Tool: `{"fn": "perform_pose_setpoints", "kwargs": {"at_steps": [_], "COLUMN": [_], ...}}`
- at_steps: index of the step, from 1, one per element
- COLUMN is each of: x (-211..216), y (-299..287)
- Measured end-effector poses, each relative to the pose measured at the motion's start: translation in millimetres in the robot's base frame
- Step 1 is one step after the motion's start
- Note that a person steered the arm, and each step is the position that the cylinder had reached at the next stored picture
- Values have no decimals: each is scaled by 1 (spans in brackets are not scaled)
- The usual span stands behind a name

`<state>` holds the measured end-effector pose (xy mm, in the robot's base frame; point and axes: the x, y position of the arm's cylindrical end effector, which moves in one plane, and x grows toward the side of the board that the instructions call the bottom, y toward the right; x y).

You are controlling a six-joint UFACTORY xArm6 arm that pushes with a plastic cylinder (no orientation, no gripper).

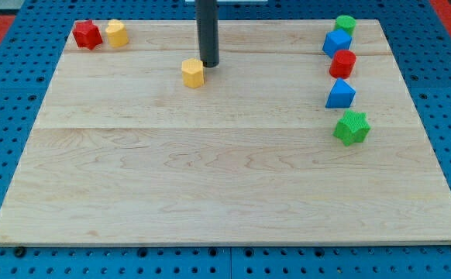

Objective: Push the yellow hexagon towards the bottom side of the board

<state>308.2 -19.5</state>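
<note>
The yellow hexagon (193, 73) lies on the wooden board (225, 170) in its upper part, left of centre. My tip (208, 63) is the lower end of a dark rod that comes down from the view's top. It stands just to the upper right of the yellow hexagon, very close to it or touching it; I cannot tell which.
A red star (87, 34) and a second yellow block (117, 33) sit at the top left corner. Down the right side lie a green block (345, 24), a blue block (336, 42), a red block (342, 63), a blue triangular block (340, 94) and a green star (352, 127).
</note>
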Motion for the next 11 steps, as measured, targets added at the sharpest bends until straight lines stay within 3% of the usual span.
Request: {"fn": "perform_pose_setpoints", "kwargs": {"at_steps": [1, 2, 3, 5, 7, 11], "x": [-11, -31, 25, 110, 107, 163], "y": [0, -44, -41, 19, -3, 13]}}
